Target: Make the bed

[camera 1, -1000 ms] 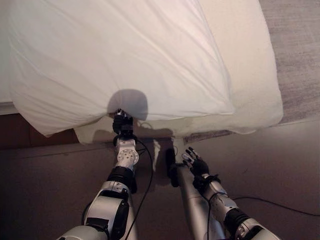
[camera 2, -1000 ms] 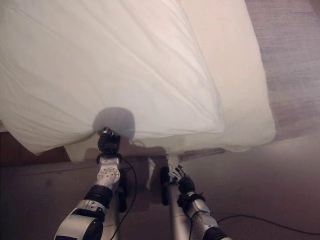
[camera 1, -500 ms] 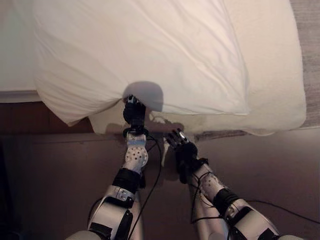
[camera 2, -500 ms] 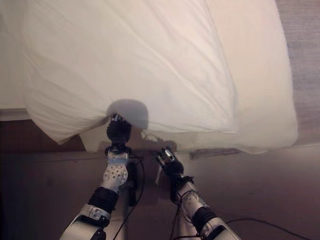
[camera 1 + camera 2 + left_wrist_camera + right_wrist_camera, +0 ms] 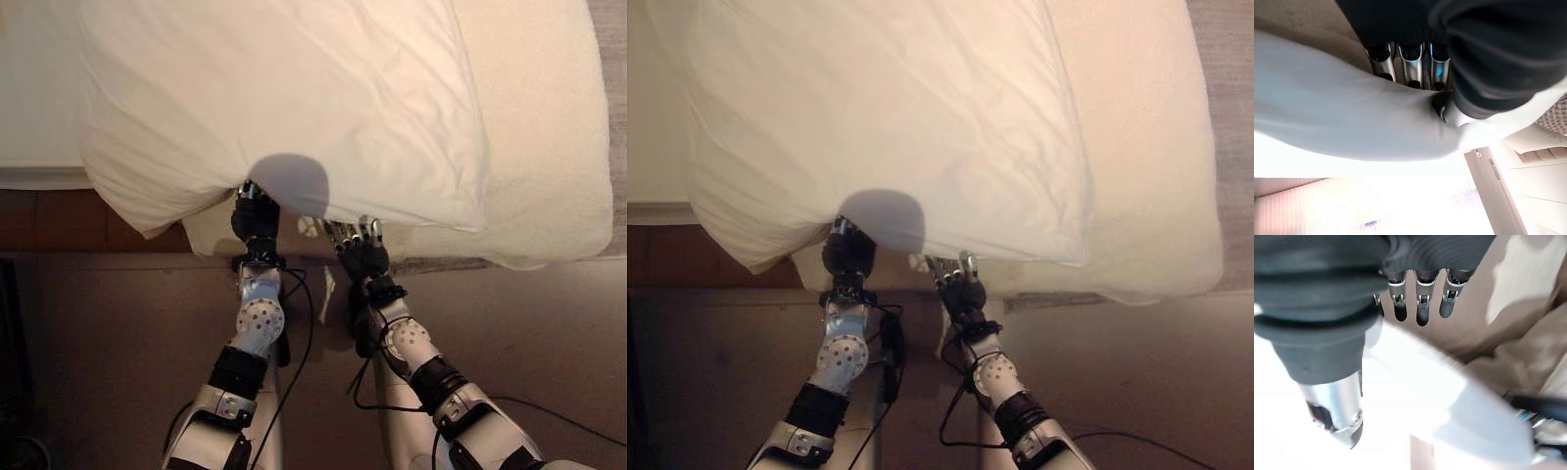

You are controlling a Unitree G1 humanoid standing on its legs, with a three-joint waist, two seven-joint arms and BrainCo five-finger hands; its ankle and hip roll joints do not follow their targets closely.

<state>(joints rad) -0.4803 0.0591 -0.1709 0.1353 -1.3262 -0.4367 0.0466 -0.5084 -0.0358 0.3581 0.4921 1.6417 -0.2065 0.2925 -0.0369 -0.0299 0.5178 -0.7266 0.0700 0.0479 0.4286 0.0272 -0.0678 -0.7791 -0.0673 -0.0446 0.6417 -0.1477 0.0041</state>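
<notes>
Left eye view showed a big white duvet [image 5: 284, 98] lying on the bed [image 5: 544, 147]. Its near edge hung a little way over the side of the bed, close to the robot. The cream sheet [image 5: 549, 196] under it stuck out on the right side and along the near edge. A dark wooden floor [image 5: 98, 343] lay below the bed.

The left hand [image 5: 255, 217] was at the near edge of the duvet, right where a round shadow fell on the cloth. In the left wrist view, its fingers [image 5: 1406, 63] went in under the white cloth and the thumb [image 5: 1442, 105] pressed on the cloth from the other side. So the hand was pinching the edge of the duvet.

The right hand [image 5: 361, 250] was just beside the left one, a bit to the right. It was at the edge of the bed, under the hanging edge of the duvet. In the right wrist view, its fingers [image 5: 1421, 308] were straight and spread out. They held nothing. The white cloth showed close by the thumb [image 5: 1334, 411], but I could not tell if it touched.
</notes>
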